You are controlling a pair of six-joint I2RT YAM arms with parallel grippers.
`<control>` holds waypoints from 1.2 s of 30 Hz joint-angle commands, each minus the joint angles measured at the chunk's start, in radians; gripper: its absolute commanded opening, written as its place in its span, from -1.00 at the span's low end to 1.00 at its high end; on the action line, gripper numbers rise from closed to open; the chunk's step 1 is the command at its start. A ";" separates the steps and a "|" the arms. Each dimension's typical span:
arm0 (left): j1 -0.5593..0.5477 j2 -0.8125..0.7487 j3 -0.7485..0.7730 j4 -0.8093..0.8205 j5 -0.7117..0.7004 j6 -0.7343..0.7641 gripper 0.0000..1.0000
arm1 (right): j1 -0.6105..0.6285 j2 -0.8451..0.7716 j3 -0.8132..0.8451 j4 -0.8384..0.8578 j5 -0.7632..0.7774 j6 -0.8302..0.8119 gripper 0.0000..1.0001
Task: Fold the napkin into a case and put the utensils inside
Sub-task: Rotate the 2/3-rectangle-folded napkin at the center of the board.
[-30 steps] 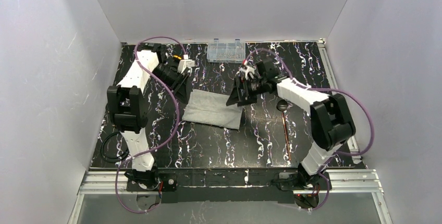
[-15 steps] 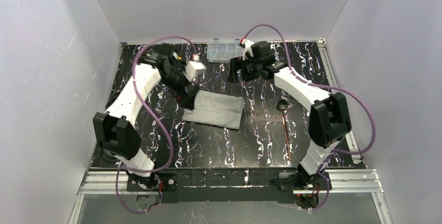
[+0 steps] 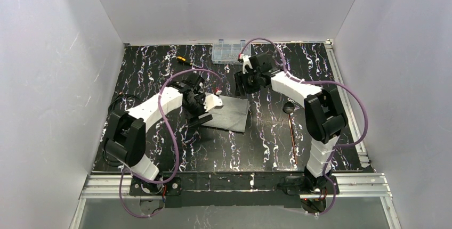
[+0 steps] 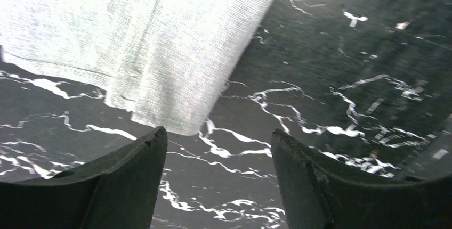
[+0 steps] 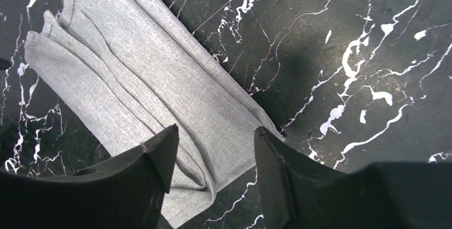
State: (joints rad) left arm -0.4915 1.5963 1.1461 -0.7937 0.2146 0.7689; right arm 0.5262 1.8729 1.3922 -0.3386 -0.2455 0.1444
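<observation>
Within the last second the left arm has moved over the black white-veined marble-pattern table (image 3: 266,144) and taken a new place at the light-grey matte cloth napkin (image 3: 230,113). The napkin itself has hardly moved: it lies flat near the middle of the table as a folded, layered rectangle.

The left gripper (image 4: 218,136) was near the far left edge of the cloth. It has now swung round to the near left corner and hangs low there. Its jaws are apart with nothing between them, and the cloth corner lies just in front of them.

The right gripper (image 5: 216,132) has drawn back a little and now stands over the far right part of the napkin. It is also spread and empty, and the folds show between its fingers.

It seems that one fold is finished and both arms are preparing the next grasp, probably to narrow the cloth into the case.

The long, thin copper-brown metal utensil waits on the table to the right of the napkin, apart from it and not yet touched.
</observation>
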 commanded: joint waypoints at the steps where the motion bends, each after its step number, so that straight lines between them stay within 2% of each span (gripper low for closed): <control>1: -0.038 -0.007 -0.058 0.187 -0.135 0.067 0.35 | 0.008 0.044 -0.027 0.044 -0.002 -0.020 0.21; 10: -0.075 0.015 -0.180 0.353 -0.201 0.168 0.12 | 0.009 0.080 -0.058 0.096 0.017 0.002 0.29; 17: -0.076 0.016 -0.221 0.440 -0.271 0.244 0.00 | 0.022 0.084 -0.110 0.141 0.038 0.032 0.27; 29: -0.076 0.061 -0.219 0.500 -0.293 0.307 0.03 | 0.036 -0.070 -0.326 0.214 0.130 0.109 0.17; 36: -0.076 0.120 -0.159 0.519 -0.304 0.356 0.11 | 0.102 -0.185 -0.478 0.220 0.192 0.188 0.14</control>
State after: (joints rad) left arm -0.5655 1.6737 0.9504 -0.2821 -0.0891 1.0855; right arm 0.5865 1.7451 0.9905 -0.0845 -0.1101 0.2699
